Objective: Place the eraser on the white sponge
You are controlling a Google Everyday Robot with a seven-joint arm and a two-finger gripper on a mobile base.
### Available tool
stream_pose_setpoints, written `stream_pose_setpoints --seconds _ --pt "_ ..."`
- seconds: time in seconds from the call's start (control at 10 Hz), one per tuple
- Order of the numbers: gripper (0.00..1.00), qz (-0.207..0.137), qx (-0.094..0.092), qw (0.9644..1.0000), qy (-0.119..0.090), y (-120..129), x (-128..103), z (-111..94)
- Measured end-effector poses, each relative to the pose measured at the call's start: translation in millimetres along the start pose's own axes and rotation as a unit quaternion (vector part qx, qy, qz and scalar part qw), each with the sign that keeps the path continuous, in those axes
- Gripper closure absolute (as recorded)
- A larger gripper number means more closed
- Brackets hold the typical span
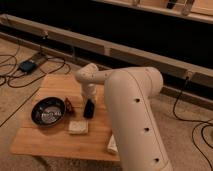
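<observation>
The eraser (89, 108) is a small black block under the arm's end, above the middle of the wooden table (45, 142). The gripper (89, 102) is right over it, at the end of the white arm that reaches in from the right. The white sponge (78, 127) lies flat on the table just in front and slightly left of the eraser. Whether the eraser rests on the table or hangs from the gripper I cannot tell.
A dark bowl (48, 110) sits at the table's left. A small red-brown item (68, 105) lies between bowl and eraser. A longer white rectangular object (112, 144) lies at the table's right front edge, partly behind the arm. Cables (30, 65) run on the floor at left.
</observation>
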Motion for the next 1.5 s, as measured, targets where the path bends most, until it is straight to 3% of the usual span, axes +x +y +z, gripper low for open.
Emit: stream_pose_setpoints --seconds 0.5,0.9,1.1,1.5 --pt "1.00 -0.036 0.014 0.9992 -0.010 14.2 4.6 -29.8" --pt "1.00 -0.076 0.028 0.9967 -0.007 31.8 22.4 -47.8" --pt "1.00 -0.091 0.033 0.9953 -0.006 41.1 37.0 -47.5" --pt "1.00 -0.095 0.025 0.9951 0.000 54.4 67.9 -38.6"
